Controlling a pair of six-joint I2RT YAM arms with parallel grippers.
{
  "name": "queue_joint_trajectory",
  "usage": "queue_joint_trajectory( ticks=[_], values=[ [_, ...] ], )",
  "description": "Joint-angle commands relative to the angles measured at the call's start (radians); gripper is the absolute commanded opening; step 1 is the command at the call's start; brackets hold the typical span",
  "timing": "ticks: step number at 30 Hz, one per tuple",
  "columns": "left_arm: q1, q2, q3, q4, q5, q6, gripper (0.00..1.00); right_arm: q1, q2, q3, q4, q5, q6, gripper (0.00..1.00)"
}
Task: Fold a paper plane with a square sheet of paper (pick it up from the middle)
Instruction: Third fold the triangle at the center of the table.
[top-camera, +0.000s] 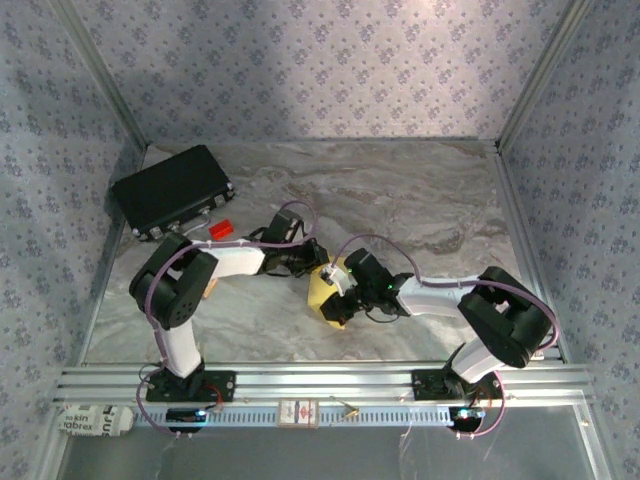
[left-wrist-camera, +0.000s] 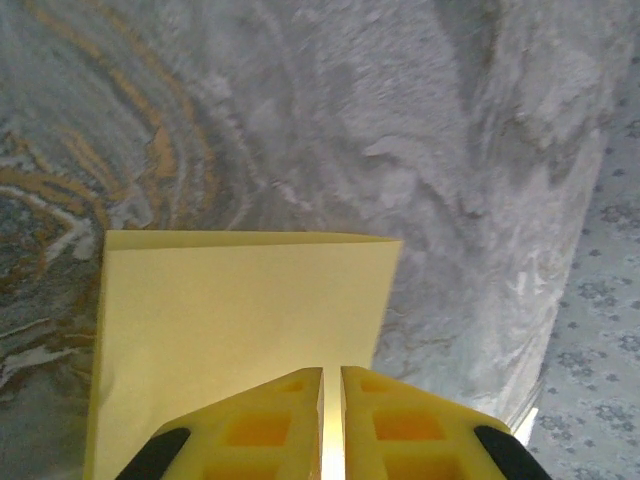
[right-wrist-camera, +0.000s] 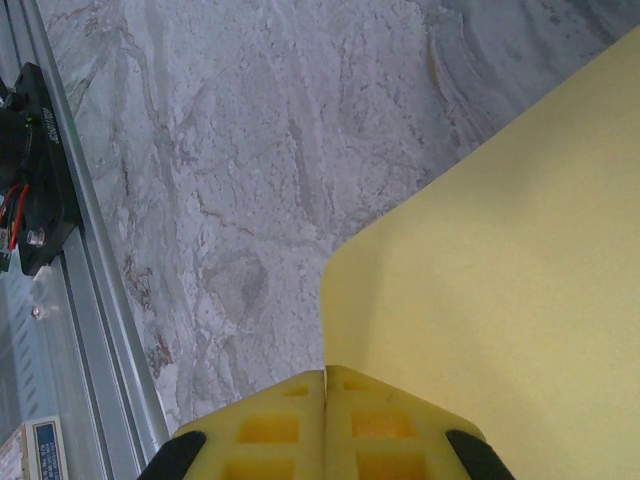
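Yellow paper (top-camera: 322, 292) near the middle of the marble table (top-camera: 440, 200), between both arms: left gripper (left-wrist-camera: 332, 390) pinching one edge, right gripper (right-wrist-camera: 326, 385) pressed together on another edge.

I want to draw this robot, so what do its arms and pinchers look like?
The left arm and right arm have chunky black joints joined by white tubes, with a thin purple cable looping along each. The left gripper and right gripper have bright yellow fingers with square hollows and black patches at the outer sides.
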Motion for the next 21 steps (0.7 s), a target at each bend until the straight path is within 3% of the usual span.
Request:
queue_joint_trajectory(
  ticks=[1, 11, 21],
  values=[
    [-0.011, 0.037, 0.023, -0.018, 0.028, 0.015, 0.12, -0.001, -0.008, -0.015, 0.006, -0.003, 0.011, 0.01],
    [-0.014, 0.073, -0.032, -0.022, 0.011, 0.015, 0.11, -0.008, -0.021, -0.022, -0.001, 0.023, 0.016, 0.01],
    [-0.014, 0.071, -0.046, -0.022, 0.005, 0.015, 0.11, -0.036, -0.028, -0.01, -0.06, 0.133, 0.029, 0.0]
  ],
)
